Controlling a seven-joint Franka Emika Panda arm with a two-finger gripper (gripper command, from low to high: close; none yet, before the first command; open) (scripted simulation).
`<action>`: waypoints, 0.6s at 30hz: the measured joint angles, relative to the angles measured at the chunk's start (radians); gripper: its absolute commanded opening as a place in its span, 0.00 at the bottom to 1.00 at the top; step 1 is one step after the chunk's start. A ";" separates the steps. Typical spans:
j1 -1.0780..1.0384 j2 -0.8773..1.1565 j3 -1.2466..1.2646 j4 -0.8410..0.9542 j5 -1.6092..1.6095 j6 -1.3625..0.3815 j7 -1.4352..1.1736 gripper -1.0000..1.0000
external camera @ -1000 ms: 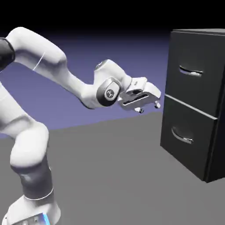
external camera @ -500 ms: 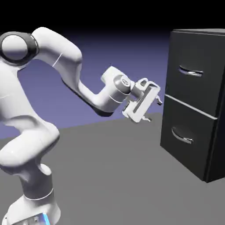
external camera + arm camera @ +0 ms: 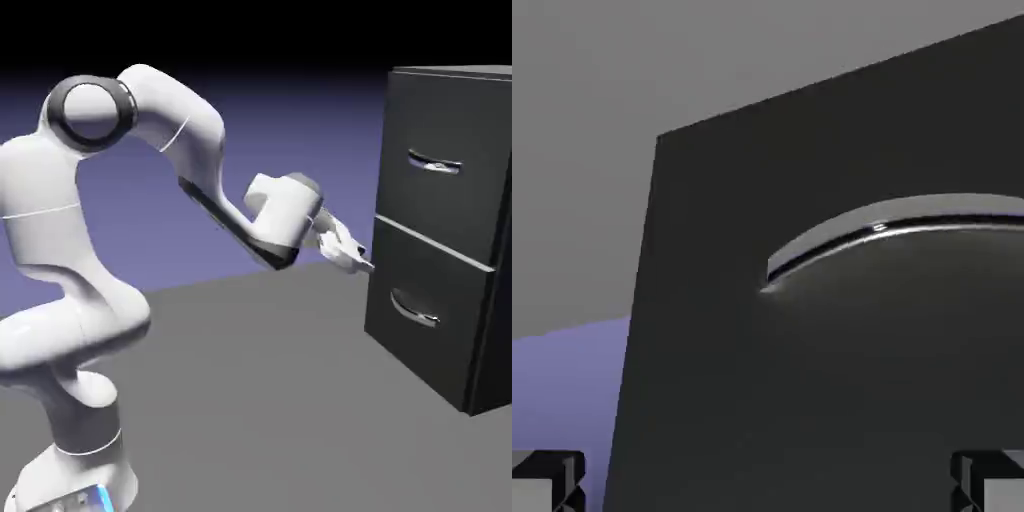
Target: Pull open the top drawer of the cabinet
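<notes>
The cabinet (image 3: 445, 230) sits over on the right of the exterior view; the top drawer (image 3: 440, 165) looks flush and closed, silver handle (image 3: 434, 162) untouched; the gripper (image 3: 358, 258) hangs just left of the cabinet front, near the seam between the two drawers, jaws spread wide with nothing in them; in the hand view a curved handle (image 3: 892, 232) fills the upper right, with the fingertips (image 3: 548, 478) down at the bottom corners.

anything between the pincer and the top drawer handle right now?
Nothing. In the exterior view the pincer sits left of the cabinet, below the top drawer's handle, with only backdrop between them. The hand view shows a handle unobstructed ahead.
</notes>
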 measured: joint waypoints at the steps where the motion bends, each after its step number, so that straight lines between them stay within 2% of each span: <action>1: -0.034 0.009 0.036 0.014 -0.042 -0.004 -0.029 0.50; 18: -0.620 0.157 0.652 0.250 -0.752 -0.067 -0.521 0.50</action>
